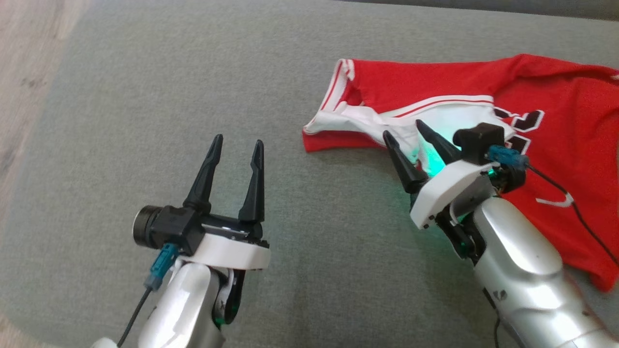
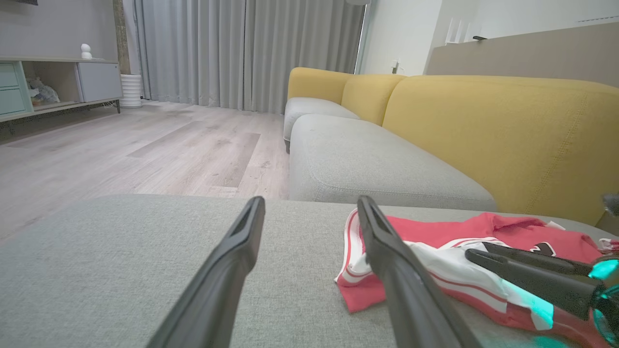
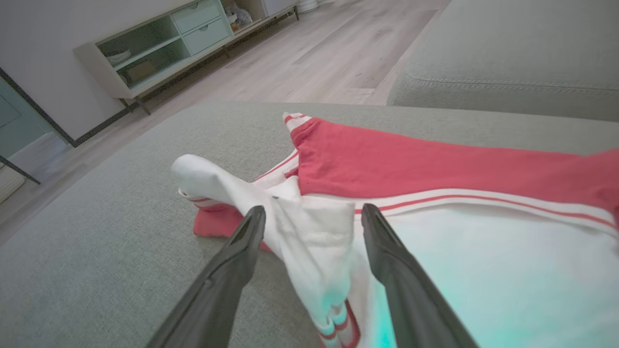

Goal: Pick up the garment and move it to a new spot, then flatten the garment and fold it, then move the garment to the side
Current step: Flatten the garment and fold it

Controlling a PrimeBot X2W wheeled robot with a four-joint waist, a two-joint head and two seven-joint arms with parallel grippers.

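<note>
The garment (image 1: 556, 101) is a red jersey with white trim and dark lettering, lying crumpled on the grey cushion (image 1: 121, 96) at the right; it also shows in the left wrist view (image 2: 445, 232) and the right wrist view (image 3: 411, 164). My right gripper (image 1: 405, 130) is open, its fingers over the garment's white front edge, with a white fold (image 3: 314, 241) lying between the fingertips. My left gripper (image 1: 238, 142) stands open over bare cushion, well to the left of the garment, holding nothing.
Wood floor (image 1: 24, 58) borders the cushion's left edge. A yellow-backed sofa (image 2: 483, 125) stands beyond the cushion, and a low cabinet (image 3: 159, 43) lines the far wall. A black cable (image 1: 580, 212) from the right wrist trails over the garment.
</note>
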